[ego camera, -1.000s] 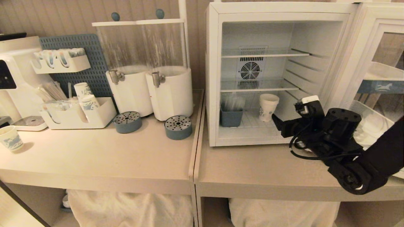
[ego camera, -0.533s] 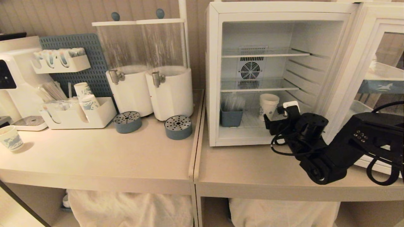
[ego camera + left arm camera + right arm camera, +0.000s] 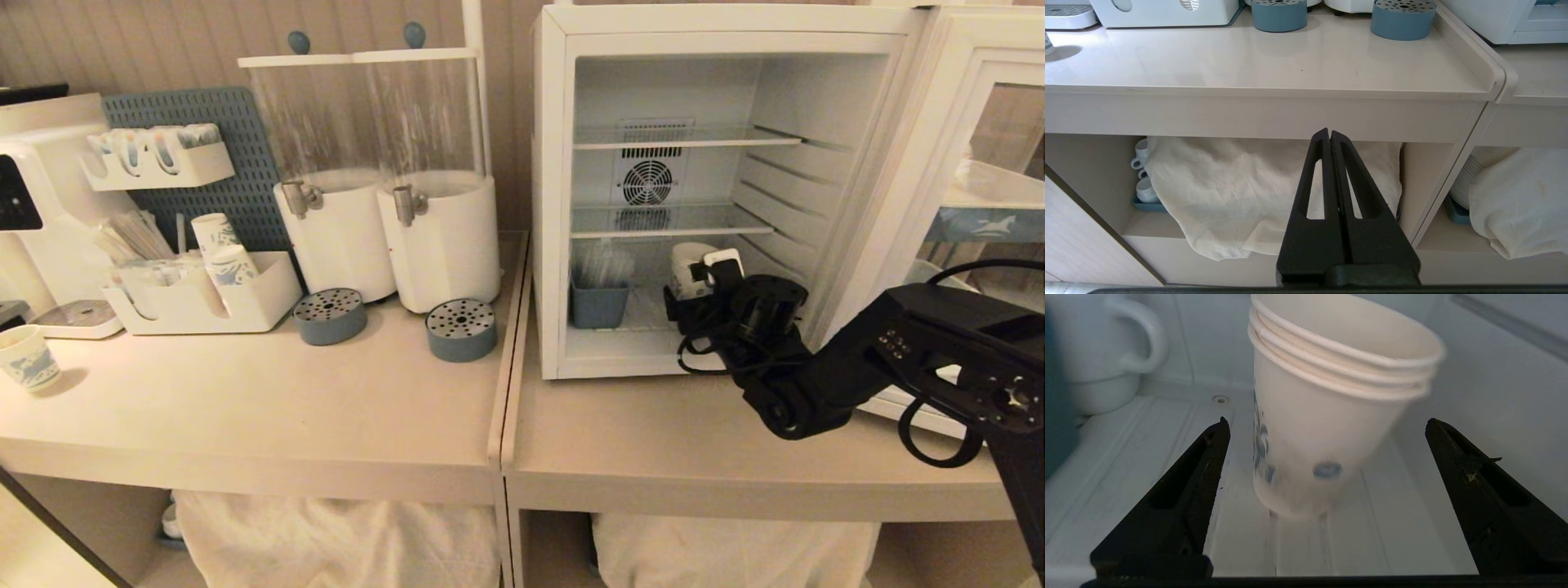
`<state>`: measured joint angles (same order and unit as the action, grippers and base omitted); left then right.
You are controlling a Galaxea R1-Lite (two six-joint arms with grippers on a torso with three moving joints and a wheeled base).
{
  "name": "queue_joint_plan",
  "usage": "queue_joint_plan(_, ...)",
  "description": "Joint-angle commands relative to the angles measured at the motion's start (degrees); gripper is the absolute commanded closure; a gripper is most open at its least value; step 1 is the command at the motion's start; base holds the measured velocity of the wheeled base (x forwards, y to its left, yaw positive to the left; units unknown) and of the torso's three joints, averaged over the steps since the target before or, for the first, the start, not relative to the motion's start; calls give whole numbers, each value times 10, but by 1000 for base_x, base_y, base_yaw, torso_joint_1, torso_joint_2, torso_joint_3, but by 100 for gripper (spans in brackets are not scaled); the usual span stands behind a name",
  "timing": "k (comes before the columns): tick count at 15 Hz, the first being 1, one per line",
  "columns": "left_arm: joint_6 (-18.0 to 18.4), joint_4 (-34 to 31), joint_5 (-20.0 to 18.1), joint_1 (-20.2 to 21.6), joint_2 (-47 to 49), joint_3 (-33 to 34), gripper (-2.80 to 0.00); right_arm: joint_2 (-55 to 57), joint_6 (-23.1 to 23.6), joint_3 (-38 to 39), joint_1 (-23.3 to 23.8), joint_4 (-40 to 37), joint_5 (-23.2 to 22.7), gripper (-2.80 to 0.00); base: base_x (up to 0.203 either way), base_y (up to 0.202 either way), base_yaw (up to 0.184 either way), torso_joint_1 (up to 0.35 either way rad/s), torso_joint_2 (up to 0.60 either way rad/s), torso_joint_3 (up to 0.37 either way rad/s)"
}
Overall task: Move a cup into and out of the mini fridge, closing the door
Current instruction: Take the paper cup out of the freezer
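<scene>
In the head view the right claw reaches into the bottom of the mini fridge, which stands on the desk with its door swung wide to the right. From here the arm covers most of the cup, so only its upper part shows, standing on the fridge floor just right of a small blue bin.

The right wrist view gives what the head view hides: the claw is spread wide, one finger on each side of the cup, neither touching it, so nothing is held. The cup stands upright on the fridge floor, with blue print on its side, and three rolled rims show at its top, as of cups nested together. A white mug with a handle sits further back.

The left claw appears only in its own wrist view, fingers pressed together and empty, parked low in front of the desk's edge, facing a white cloth on the shelf beneath.
</scene>
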<state>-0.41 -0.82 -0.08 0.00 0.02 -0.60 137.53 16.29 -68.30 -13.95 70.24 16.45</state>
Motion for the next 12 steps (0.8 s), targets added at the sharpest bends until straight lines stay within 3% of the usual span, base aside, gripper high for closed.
queue_joint_plan(1,-1,0,0,0,-1,0,0,15,1,-47,1,-15,1,-280,0,0,0,0,0,0)
queue_joint_plan(4,-1,0,0,0,-1,0,0,38,1,-112,5,-56,-1,-280,0,0,0,0,0,0)
queue_joint_plan(9,-1,0,0,0,-1,0,0,64,2,-142,10,-68,-2,-280,0,0,0,0,0,0)
queue_joint_plan(10,-1,0,0,0,-1,0,0,64,2,-142,14,-67,-2,0,0,0,0,0,0,0)
queue_joint_plan(12,0,0,0,0,-1,0,0,57,2,-136,22,-66,-3,0,0,0,0,0,0,0)
